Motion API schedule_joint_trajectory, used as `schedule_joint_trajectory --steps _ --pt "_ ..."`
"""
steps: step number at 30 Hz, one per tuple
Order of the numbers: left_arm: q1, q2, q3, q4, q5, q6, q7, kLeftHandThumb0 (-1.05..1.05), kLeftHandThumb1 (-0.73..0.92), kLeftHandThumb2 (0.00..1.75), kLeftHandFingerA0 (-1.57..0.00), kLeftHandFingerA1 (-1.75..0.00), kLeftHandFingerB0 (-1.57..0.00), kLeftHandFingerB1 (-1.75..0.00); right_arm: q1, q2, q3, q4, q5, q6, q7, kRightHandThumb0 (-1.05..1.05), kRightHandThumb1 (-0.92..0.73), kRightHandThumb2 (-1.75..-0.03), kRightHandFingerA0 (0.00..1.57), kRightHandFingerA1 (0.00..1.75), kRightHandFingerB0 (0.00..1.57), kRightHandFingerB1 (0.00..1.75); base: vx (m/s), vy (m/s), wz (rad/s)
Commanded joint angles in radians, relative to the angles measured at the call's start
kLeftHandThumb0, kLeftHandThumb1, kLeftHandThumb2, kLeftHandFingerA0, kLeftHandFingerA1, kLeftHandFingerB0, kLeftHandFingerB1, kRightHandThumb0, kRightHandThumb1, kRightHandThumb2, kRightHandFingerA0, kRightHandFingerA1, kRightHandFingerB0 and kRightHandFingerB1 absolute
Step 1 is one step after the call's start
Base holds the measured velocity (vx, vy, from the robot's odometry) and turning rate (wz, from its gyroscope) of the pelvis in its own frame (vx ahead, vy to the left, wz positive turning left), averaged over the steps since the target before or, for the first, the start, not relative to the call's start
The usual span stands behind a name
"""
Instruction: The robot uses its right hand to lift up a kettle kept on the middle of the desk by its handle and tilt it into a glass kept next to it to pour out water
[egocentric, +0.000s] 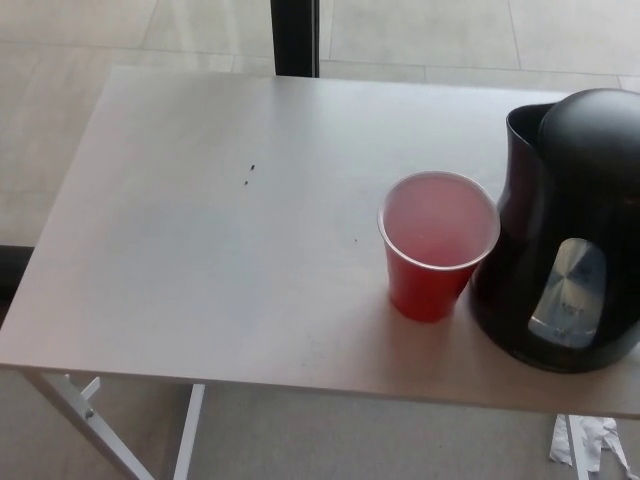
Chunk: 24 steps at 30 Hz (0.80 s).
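Neither hand is showing in the head view, so I cannot tell whether the fingers are standing apart or together. The kettle (562, 232) is sitting upright on the desk (200, 250), at its right side, partly running off the picture's right edge, and its handle is not showing. The cup (436, 243) is standing upright just left of the kettle, seemingly touching its body, below the spout.

That closeness is looking like the main risk: the kettle, shifting as the right hand is closing on the handle, could be knocking the light cup over or pushing it toward the desk's near edge. Tilting too fast could be sending water past the rim.
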Motion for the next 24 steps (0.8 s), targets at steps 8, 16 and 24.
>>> schedule_joint_trajectory --steps 8,16,24 --pt "-0.019 0.026 -0.012 -0.001 0.017 0.024 0.038 -0.73 0.88 0.66 -0.63 -0.59 -0.39 -0.54 -0.065 0.018 0.023 -0.011 -0.196 -0.318 -0.172 -0.08 -0.45 -1.29 0.91 1.75 0.79 1.55 0.00 0.000 0.00" --pt "-0.025 0.027 -0.004 -0.038 0.004 0.046 0.034 -0.66 0.69 1.06 -0.53 -0.66 -0.36 -0.61 -0.146 0.021 0.020 0.068 -0.177 -0.417 -0.167 -0.06 -0.49 -1.17 1.22 1.42 1.04 1.28 0.00 0.000 0.00" --pt "-0.034 0.035 -0.012 -0.029 0.017 0.046 0.042 -0.69 0.69 1.08 -0.57 -0.67 -0.37 -0.61 -0.205 -0.002 0.020 0.073 -0.161 -0.398 -0.135 -0.04 -0.51 -1.14 1.21 1.40 1.01 1.25 0.00 0.000 0.00"
